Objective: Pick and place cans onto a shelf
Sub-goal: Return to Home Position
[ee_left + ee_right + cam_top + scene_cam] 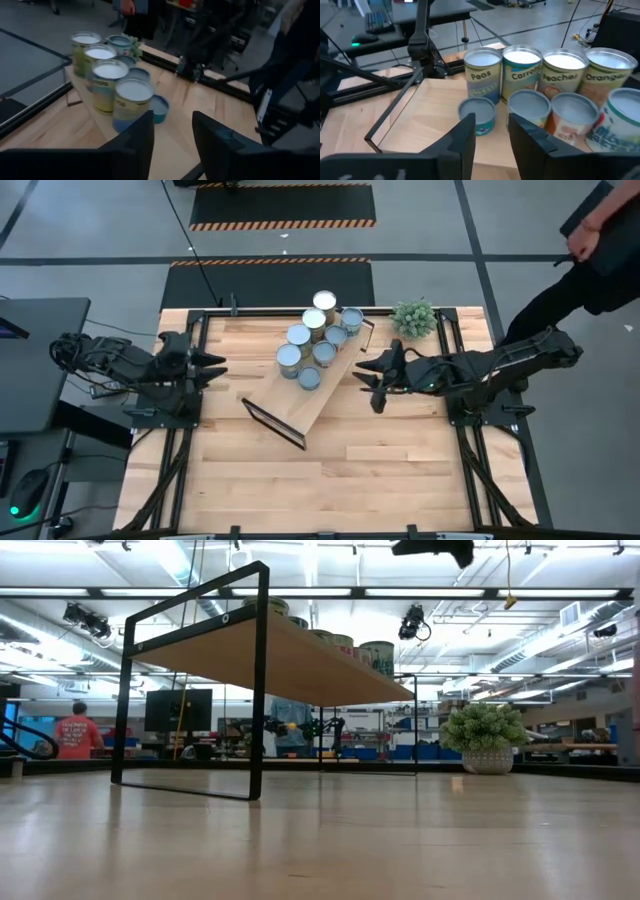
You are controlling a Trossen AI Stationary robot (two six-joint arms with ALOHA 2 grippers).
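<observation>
Because the cans (315, 345) stand packed together at the far end of the shelf (290, 408), set slantwise on the surface (350, 470), one knock could travel through them. The right hand (368, 378), open and empty, hangs near them at the shelf's side, where a careless pull-back may clip the frame. The left hand (213, 367), open too, waits well apart — and from low down the board hides the lower part of most cans.

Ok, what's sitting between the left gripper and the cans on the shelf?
Nothing stands there. In the high view only bare tabletop separates the left gripper from the shelf that holds the cans.
</observation>
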